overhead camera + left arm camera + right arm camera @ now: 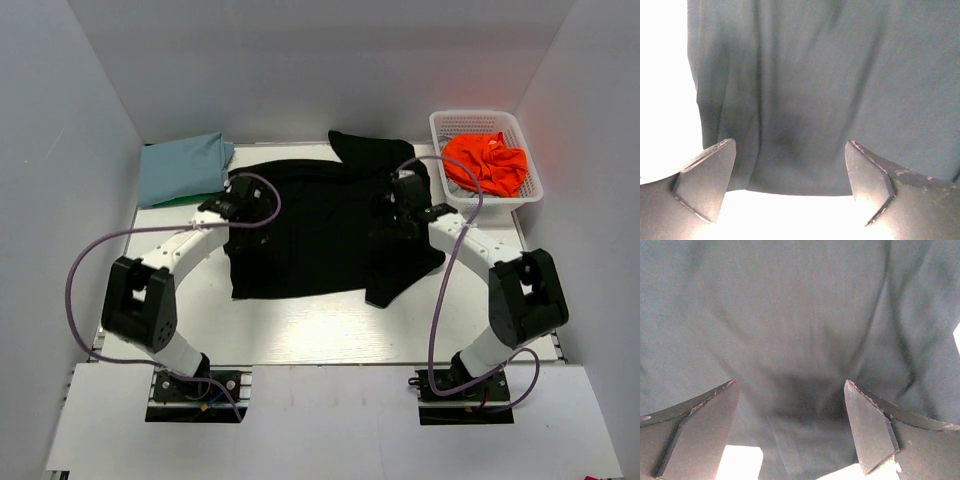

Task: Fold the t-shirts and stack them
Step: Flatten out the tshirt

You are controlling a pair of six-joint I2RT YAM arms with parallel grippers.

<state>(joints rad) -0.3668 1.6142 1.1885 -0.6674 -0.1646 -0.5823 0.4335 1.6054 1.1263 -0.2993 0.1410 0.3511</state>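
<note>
Left gripper (790,147) and right gripper (790,387) — both with jaws apart, holding nothing — hang over the large black soft t-shirt (310,240) spread on the white table (300,335)

The black t-shirt (800,325) fills the frame, softly creased. The right gripper (790,385) has its 2 fingers (700,430) spread wide at 7 and 5 o'clock. White table (740,463) shows at 6.
</note>
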